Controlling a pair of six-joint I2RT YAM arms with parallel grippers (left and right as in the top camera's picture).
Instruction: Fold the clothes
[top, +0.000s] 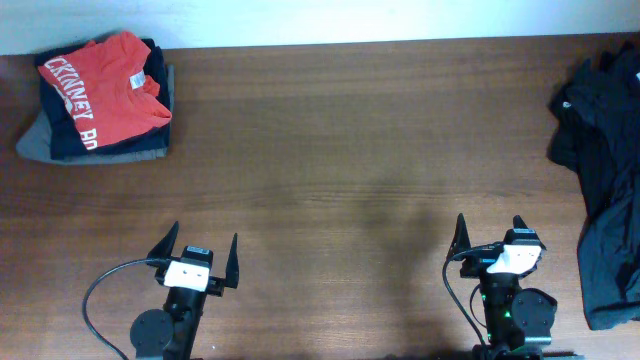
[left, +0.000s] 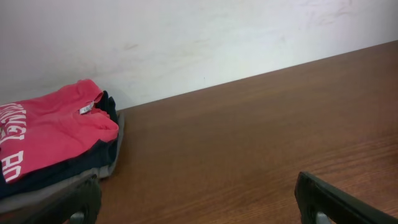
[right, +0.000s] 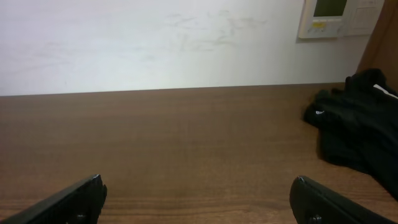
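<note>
You are holding the left gripper (top: 203, 240) and right gripper (top: 490, 224) spread and empty at the near side, with the orange-red T-shirt (top: 105, 85) topping the folded stack (top: 60, 140) far left and the black clothes (top: 605, 170) lying far right.

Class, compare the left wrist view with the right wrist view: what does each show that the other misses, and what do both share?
Only the left wrist view shows an orange-red T-shirt lying folded on top of a navy garment and a grey garment. Only the right wrist view shows the unfolded black clothes at the right and a wall panel. Both show the brown table, the white wall and an open gripper: the left gripper in one, the right gripper in the other.
</note>
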